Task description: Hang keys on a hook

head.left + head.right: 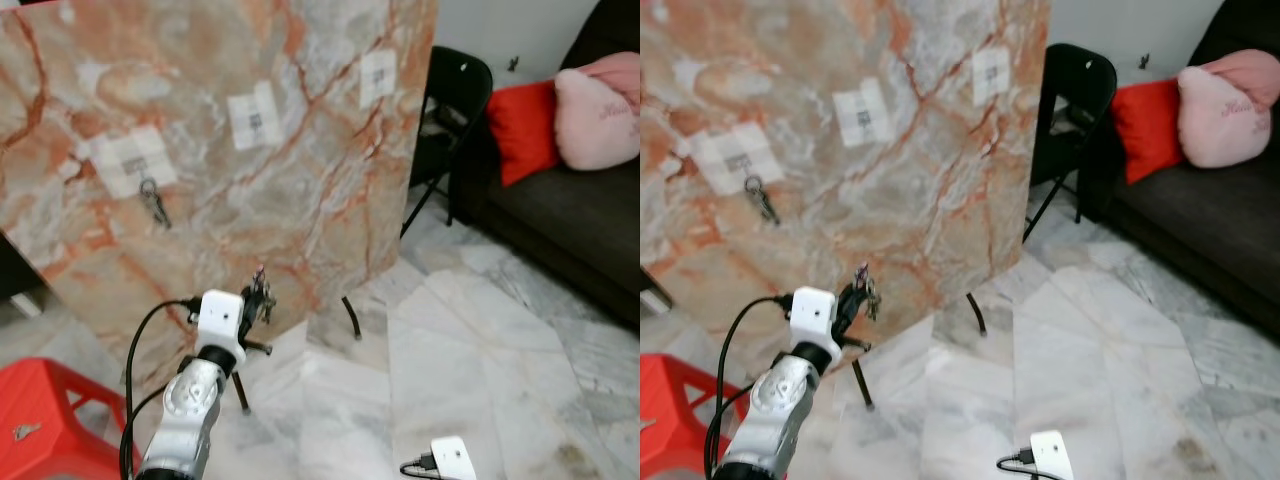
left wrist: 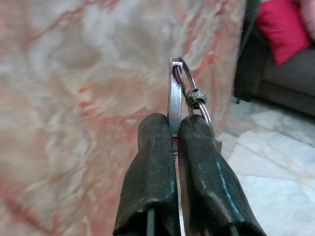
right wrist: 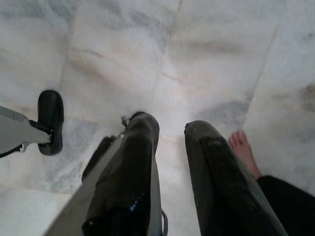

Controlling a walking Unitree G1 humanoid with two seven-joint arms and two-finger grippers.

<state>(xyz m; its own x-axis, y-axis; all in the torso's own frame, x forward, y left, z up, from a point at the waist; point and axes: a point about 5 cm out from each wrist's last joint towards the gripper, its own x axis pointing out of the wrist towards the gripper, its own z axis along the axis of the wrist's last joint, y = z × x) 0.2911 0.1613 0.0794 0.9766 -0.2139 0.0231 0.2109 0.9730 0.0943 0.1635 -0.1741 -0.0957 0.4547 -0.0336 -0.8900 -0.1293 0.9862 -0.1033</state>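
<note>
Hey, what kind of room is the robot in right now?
Probably a home living room: a dark sofa with a red cushion, a polished marble floor, and a folding chair.

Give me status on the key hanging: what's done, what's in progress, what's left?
Done: one set of keys already hangs from the left hook on the marble board. In hand: the left gripper is shut on a key ring, held low in front of the board. Left: raise it to one of the two bare hooks, middle or right, and release. The right gripper hangs idle over the floor.
</note>
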